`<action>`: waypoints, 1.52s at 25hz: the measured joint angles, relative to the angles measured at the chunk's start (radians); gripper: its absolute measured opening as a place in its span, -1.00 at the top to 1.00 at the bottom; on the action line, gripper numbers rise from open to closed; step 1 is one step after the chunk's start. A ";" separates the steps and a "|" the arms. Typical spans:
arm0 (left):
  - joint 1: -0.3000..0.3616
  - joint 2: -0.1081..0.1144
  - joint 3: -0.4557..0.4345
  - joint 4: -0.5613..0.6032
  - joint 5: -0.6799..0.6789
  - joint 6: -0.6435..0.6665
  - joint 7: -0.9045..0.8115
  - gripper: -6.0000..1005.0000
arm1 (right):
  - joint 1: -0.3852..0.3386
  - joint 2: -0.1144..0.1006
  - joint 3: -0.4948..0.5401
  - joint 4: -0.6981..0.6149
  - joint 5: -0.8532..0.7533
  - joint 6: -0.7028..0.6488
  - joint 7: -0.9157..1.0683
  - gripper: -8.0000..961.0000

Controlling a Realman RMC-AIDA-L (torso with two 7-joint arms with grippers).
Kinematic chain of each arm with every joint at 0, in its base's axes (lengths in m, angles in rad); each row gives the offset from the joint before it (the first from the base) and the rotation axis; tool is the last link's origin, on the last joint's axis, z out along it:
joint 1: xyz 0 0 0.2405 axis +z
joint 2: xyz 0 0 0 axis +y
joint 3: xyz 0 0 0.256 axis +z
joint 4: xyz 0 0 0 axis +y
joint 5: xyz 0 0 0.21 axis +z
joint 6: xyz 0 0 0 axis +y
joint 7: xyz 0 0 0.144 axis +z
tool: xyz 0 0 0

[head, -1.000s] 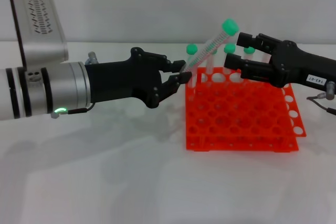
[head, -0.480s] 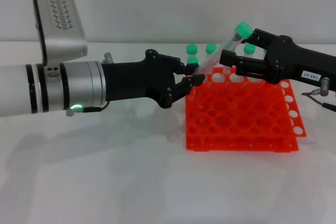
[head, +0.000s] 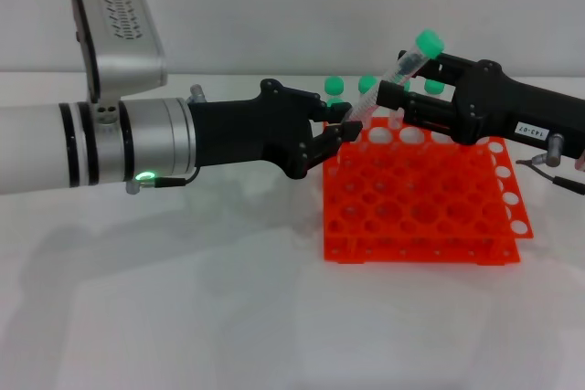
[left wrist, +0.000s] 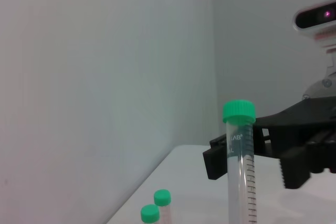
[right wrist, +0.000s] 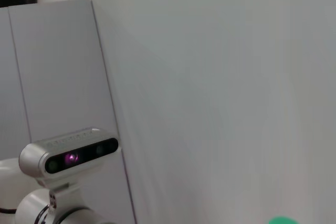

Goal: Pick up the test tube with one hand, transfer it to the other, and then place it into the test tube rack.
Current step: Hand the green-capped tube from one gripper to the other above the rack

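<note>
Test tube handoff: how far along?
Pickup is done: the left hand grips the test tube at its lower end, tilted above the test tube rack. Transfer underway: the right hand straddles its upper part. Left: release, then racking.

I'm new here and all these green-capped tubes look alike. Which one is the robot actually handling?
Find the orange-red rack on the white table. Above its far left corner, two black grippers meet, the left gripper and the right gripper. The test tube between them is the only one tilted in the air; the others stand upright in the rack's back row.
</note>
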 joint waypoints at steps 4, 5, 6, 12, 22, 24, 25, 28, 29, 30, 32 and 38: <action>-0.019 0.000 0.000 -0.024 -0.001 -0.004 0.003 0.63 | 0.004 0.001 -0.003 0.003 0.008 0.018 -0.006 -0.31; -0.024 0.000 0.001 -0.029 -0.001 -0.005 0.003 0.63 | 0.006 0.001 -0.006 0.005 0.011 0.022 -0.008 -0.25; -0.029 0.000 0.001 -0.034 -0.001 -0.006 0.003 0.63 | 0.009 0.002 -0.009 0.007 0.013 0.028 -0.011 -0.19; -0.046 0.000 0.000 -0.052 -0.002 -0.018 0.009 0.63 | 0.013 0.002 -0.014 0.009 0.015 0.046 -0.024 -0.04; -0.047 0.000 0.004 -0.053 -0.002 -0.042 0.015 0.63 | 0.014 0.000 -0.014 0.009 0.036 0.056 -0.038 0.15; -0.050 0.000 0.005 -0.054 -0.002 -0.043 0.015 0.63 | 0.014 0.000 -0.015 0.009 0.037 0.056 -0.040 0.21; -0.052 0.000 0.005 -0.056 -0.002 -0.043 0.015 0.63 | 0.014 0.000 -0.018 0.009 0.037 0.056 -0.040 0.25; -0.060 0.000 0.006 -0.064 -0.002 -0.044 0.015 0.63 | 0.017 0.001 -0.036 0.009 0.040 0.060 -0.044 0.38; -0.061 0.000 0.006 -0.065 -0.002 -0.044 0.016 0.63 | 0.018 0.001 -0.037 0.009 0.040 0.061 -0.045 0.41; -0.061 0.000 0.006 -0.065 -0.002 -0.044 0.016 0.63 | 0.018 0.002 -0.039 0.010 0.040 0.062 -0.047 0.43; -0.061 0.000 0.006 -0.065 -0.002 -0.044 0.016 0.63 | 0.019 0.001 -0.039 0.011 0.041 0.063 -0.048 0.47; -0.061 0.000 0.007 -0.067 -0.002 -0.044 0.016 0.64 | 0.018 0.001 -0.039 0.011 0.042 0.064 -0.052 0.56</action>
